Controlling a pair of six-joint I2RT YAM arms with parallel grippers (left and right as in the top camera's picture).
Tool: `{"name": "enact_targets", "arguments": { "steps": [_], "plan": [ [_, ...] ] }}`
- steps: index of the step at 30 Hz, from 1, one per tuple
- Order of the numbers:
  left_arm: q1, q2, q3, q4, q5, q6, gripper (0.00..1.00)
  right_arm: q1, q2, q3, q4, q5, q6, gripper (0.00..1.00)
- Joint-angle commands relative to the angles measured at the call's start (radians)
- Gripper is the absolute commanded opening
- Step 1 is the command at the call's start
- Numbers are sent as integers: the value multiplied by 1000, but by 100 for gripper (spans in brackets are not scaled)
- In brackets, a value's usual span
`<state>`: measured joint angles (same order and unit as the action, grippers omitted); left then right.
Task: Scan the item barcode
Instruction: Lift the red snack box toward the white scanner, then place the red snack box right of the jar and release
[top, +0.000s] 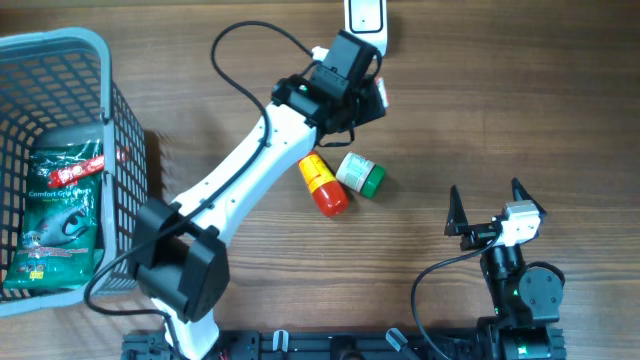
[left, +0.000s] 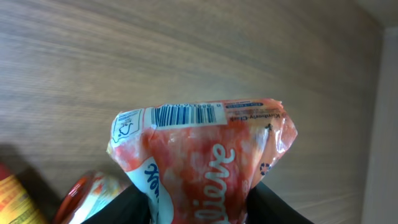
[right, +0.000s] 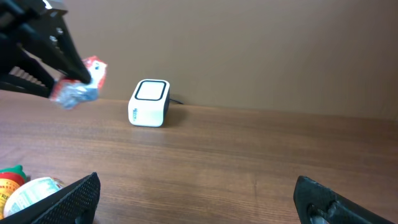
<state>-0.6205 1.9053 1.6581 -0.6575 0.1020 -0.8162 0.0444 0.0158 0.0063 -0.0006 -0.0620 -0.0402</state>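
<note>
Overhead: the left gripper (top: 370, 92) clasped the packet (top: 383, 98) just short of the scanner (top: 365, 18). The right gripper (top: 485, 192) stood wide and empty.

Left wrist: the barcode (left: 186, 115) lay on the packet's far end, beyond the jaws.

Right wrist: the scanner (right: 149, 102) sat near the held packet (right: 81, 84).

The presenting step seemed under way. Next, the barcode likely needed turning toward the scanner.

Probably a mock shop checkout: a white barcode scanner (right: 149, 102) stood just beyond the left pincer (top: 372, 98), which gripped a barcoded packet (left: 199, 155), and a grey shopping basket (top: 125, 130) sat well to its left.
</note>
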Motion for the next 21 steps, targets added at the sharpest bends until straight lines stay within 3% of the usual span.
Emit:
{"name": "enact_targets", "arguments": {
  "steps": [1,7,13,14,17,19,21],
  "plan": [
    [-11,75,12,55,11,-79,46,4,-2,-1,2,3,-12,100],
    [-101,206,12,135,65,-90,48,4,-2,-1,2,3,-12,100],
    [-187,244,12,76,8,-90,48,4,-2,-1,2,3,-12,100],
    [-190,244,12,66,0,-90,51,4,-2,-1,2,3,-12,100],
    [-191,243,12,12,2,-89,87,4,-2,-1,2,3,-12,100],
    [-183,229,13,10,5,-80,96,4,-2,-1,2,3,-12,100],
    [-169,201,24,10,5,-64,99,4,-2,-1,2,3,-12,100]
  ]
}}
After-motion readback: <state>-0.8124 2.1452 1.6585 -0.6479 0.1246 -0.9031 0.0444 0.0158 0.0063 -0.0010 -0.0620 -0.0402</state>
